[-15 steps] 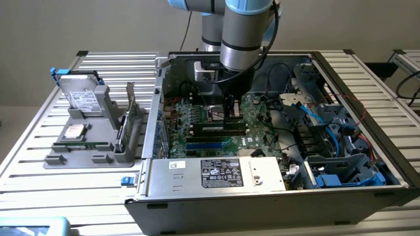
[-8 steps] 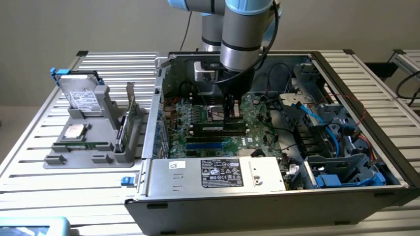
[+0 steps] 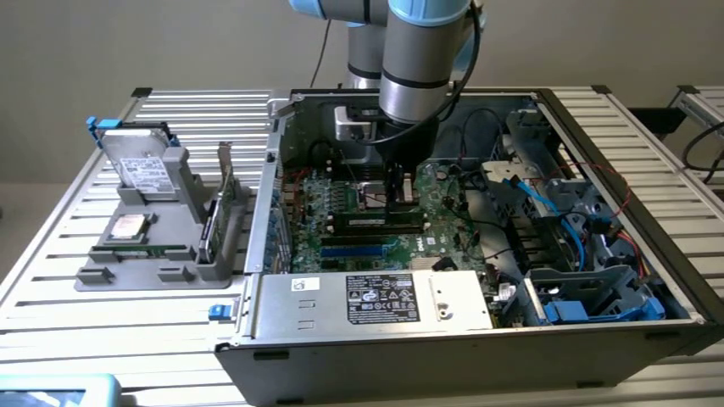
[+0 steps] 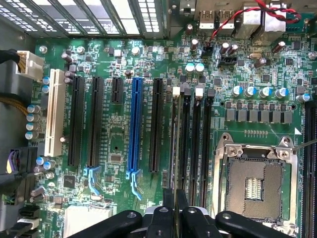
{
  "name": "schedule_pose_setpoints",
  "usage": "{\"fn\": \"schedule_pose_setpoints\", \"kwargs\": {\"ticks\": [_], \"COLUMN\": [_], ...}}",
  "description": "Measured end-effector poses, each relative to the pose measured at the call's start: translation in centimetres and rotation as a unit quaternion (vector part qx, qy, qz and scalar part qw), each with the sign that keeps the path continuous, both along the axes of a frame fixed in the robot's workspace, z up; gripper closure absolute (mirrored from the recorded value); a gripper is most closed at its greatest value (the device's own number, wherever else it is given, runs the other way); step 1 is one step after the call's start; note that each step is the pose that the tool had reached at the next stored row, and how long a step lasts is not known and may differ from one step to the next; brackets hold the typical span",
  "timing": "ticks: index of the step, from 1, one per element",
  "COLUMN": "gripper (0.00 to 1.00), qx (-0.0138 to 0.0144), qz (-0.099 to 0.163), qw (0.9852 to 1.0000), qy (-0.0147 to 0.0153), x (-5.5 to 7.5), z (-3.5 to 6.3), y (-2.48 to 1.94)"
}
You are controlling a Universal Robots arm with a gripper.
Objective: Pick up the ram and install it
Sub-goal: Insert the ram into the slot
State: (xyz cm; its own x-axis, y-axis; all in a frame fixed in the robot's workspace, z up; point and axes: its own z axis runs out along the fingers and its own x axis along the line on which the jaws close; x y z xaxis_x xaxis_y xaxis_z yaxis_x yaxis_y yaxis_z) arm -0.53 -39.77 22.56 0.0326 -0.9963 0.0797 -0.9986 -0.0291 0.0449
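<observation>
- Inside the open grey metal computer case (image 3: 453, 360), above the green motherboard (image 3: 339, 199): black two-fingered gripper (image 3: 396, 197), pointing straight down.
- Clenched on the slim, long, green chip-studded ram (image 3: 379, 222), pinching its upper edge.
- From the wrist, seen edge-on: ram (image 4: 174, 148) lined along the black memory slot nearest the long black expansion slots (image 4: 157, 124).
- Seated or not: cannot tell.
</observation>
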Motion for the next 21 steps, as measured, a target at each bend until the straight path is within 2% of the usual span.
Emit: {"fn": "schedule_pose_setpoints", "kwargs": {"ticks": [21], "gripper": [0.87], "qx": [0.0000], "qz": [0.002], "qw": [1.0000], "qy": [-0.0003], "x": [-0.04], "z": [0.07], "y": [0.00]}}
